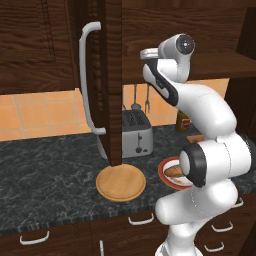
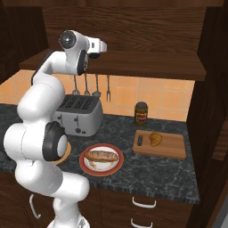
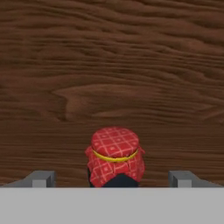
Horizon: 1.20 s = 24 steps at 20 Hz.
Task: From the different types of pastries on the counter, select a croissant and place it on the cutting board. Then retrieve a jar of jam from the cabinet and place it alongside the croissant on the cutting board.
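Note:
The jar of jam (image 3: pixel 115 153), with a red checked cloth lid and a yellow band, stands close ahead in the hand view against the cabinet's wooden back wall. My gripper (image 3: pixel 112 180) is open, one fingertip on each side of the jar and apart from it. The croissant (image 2: pixel 155 138) lies on the cutting board (image 2: pixel 171 147) at the right of the counter (image 2: pixel 147 171). The long bread roll (image 2: pixel 103 156) rests on a red-rimmed plate (image 2: pixel 87 167). The cabinet door (image 1: pixel 112 80) stands open, its pale handle (image 1: pixel 86 80) facing out. My arm (image 1: pixel 172 75) reaches up to the cabinet shelf.
A toaster (image 2: pixel 78 115) sits at the back of the counter, with utensils hanging behind it. A brown bottle (image 2: pixel 141 113) stands behind the board. A round wooden disc (image 1: pixel 121 182) lies below the open door. A small dark handle slot is in the board's left end.

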Available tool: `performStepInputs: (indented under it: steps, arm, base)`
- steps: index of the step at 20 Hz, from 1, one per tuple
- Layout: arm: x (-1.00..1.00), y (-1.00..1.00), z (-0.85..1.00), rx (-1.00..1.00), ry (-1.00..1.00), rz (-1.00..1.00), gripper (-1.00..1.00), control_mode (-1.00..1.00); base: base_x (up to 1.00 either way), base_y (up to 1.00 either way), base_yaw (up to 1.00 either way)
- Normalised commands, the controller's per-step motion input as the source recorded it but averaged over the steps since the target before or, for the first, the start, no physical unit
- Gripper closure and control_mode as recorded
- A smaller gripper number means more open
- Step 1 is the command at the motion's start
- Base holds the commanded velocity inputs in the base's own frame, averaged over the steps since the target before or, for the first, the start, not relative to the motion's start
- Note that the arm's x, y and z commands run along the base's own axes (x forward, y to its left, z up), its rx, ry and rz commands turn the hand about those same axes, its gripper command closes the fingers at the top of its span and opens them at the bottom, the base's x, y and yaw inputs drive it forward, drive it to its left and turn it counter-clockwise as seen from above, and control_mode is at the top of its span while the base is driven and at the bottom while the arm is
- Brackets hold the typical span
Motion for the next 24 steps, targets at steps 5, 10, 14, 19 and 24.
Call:
performStepInputs:
  steps: [5, 10, 14, 19, 24]
  arm:
    - [0.13, 0.00, -0.08, 0.00, 0.00, 0.00, -1.00, -1.00]
    - [0.18, 0.00, -0.08, 0.00, 0.00, 0.00, -1.00, -1.00]
    - [0.21, 0.00, -0.11, 0.00, 0.00, 0.00, -1.00, -1.00]
    - [0.13, 0.00, -0.11, 0.00, 0.00, 0.00, -1.00, -1.00]
    - [0.06, 0.00, -0.11, 0.00, 0.00, 0.00, -1.00, -1.00]
  base:
    - [0.00, 0.00, 0.00]
    - [0.00, 0.00, 0.00]
    - [0.00, 0.00, 0.00]
    - [0.00, 0.00, 0.00]
    - [0.00, 0.00, 0.00]
